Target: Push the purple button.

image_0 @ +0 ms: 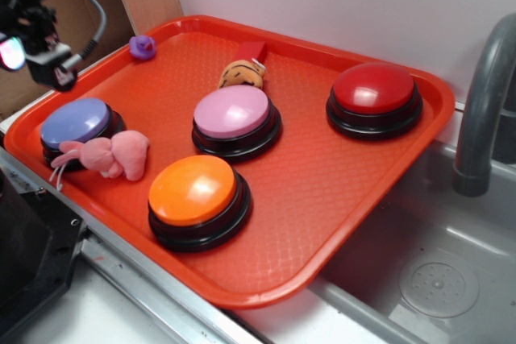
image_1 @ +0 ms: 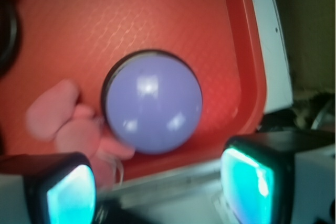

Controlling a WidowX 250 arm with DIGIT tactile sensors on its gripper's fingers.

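The purple button is a periwinkle dome on a black base at the left end of the red tray. In the wrist view the purple button fills the middle, a little ahead of my gripper. My gripper hangs in the air above and behind the tray's left rim, apart from the button. Its two fingers with glowing teal pads stand wide apart, with nothing between them.
A pink plush toy lies against the purple button's right side. The tray also carries a pink-lilac button, an orange button, a red button, a small purple toy and a striped plush. A grey faucet rises over the sink at right.
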